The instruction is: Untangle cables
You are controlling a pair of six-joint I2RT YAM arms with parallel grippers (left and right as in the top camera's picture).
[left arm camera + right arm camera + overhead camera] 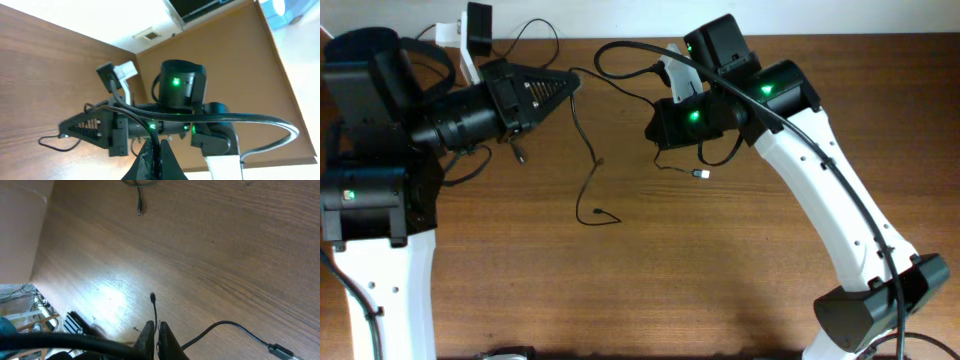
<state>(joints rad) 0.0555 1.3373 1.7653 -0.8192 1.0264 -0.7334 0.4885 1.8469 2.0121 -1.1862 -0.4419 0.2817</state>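
Thin black cables lie on the wooden table [740, 280]. My left gripper [572, 80] is shut on one cable [588, 150], which hangs from its tip, curls down the table and ends in a small plug [616, 220]. The left wrist view shows this cable [156, 137] pinched between the jaws [160, 155]. My right gripper [660, 130] is shut on another cable [155, 312] near its plug end [152, 297], well above the table. This cable's silver plug [702, 175] hangs from the right gripper.
A loose plug [139, 211] lies farther out on the table. A short cable end [520, 155] lies under the left arm. The right arm's thick black cable [650, 50] arcs between the grippers. A white camera stand [465, 45] is at the back left.
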